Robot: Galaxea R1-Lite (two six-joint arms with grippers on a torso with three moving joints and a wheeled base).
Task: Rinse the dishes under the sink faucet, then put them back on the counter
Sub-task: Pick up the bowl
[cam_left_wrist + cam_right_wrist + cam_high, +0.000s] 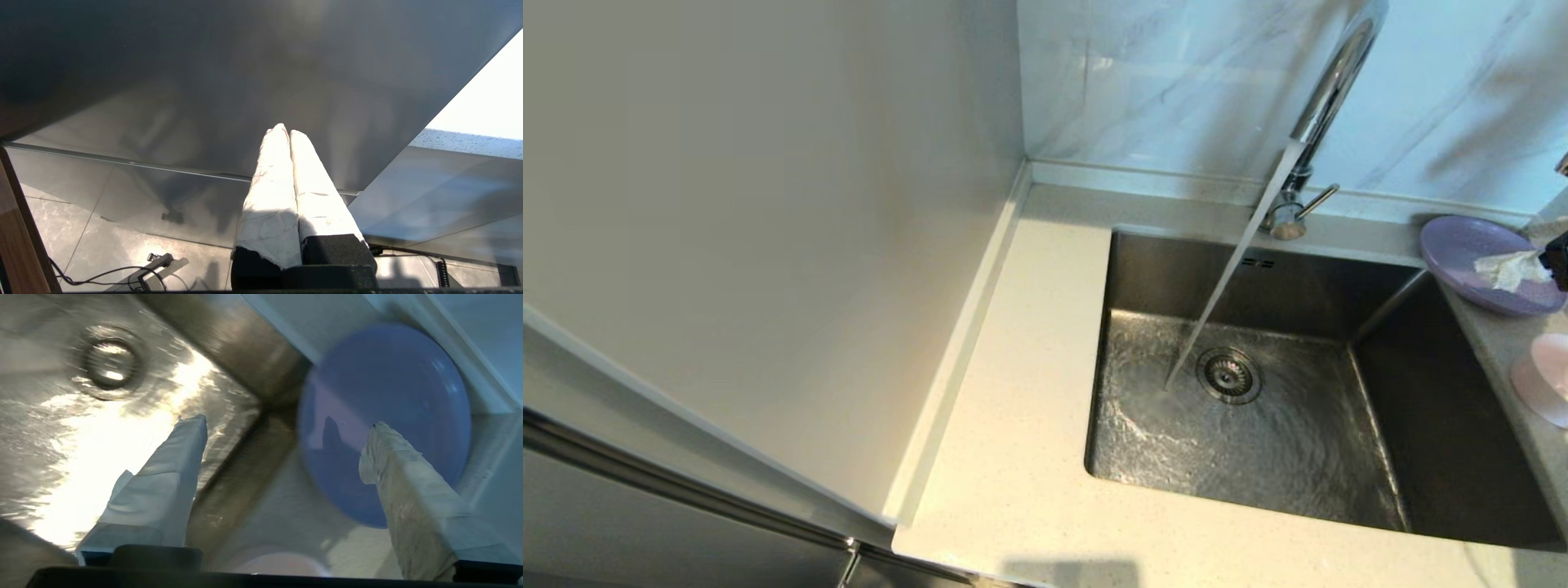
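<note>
I read the faucet (1327,90) as running: a stream falls from its spout into the basin (1445,425) and lands just beside the drain (1228,375), spreading ripples across the basin floor. The plate (1474,249) lies on the counter (1013,408) at the basin's far right corner, near the raised back edge, with its rim slightly overhanging the basin corner. The bowl (1545,380) sits on the same right strip of counter, nearer to me than the plate and apart from it; the head view cuts it at the frame edge. My right gripper (286,428) hangs over that corner with its fingers spread wide and nothing between them; one wrapped finger (171,477) is over the basin floor, the other over the plate. In the head view only its tip (1523,268) shows at the right edge, above the plate; whether it touches the plate I cannot tell. The right wrist view also shows the bowl (282,565) as a pale pink patch close to the camera. My left gripper (284,130) is parked beside the cabinet front (229,73), above counter level, with its wrapped fingers pressed together and holding nothing. The floor (122,249) shows beneath it.
</note>
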